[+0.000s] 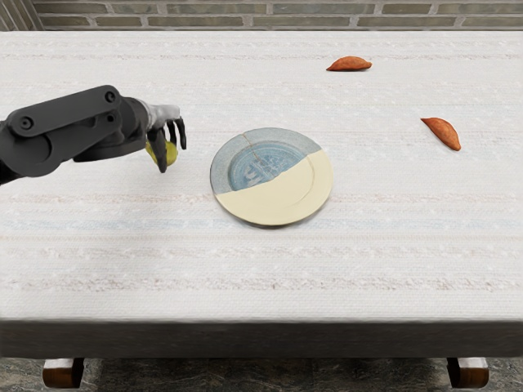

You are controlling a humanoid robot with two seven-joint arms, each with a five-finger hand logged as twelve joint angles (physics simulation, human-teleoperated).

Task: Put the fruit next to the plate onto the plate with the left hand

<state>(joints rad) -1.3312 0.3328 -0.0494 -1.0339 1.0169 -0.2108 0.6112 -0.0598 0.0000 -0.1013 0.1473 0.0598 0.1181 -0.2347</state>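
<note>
Pale woven-textured worktop [261, 269] with dark front edge, brown wooden feet [63, 371] underneath, grey brick wall [270, 13] behind, dark mottled floor [261, 377], soft even light

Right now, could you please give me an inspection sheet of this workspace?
Surface: pale textured table.
Job's things: yellow-green fruit lies left of the blue-and-cream plate, not on it.
Clutter: rear orange piece and nearer orange piece, both right of the plate.
Grippers: left hand has its fingers curled over the fruit; right hand is not in view.
Cables: nothing seen.
Surroundings: brick wall behind the table.
</note>
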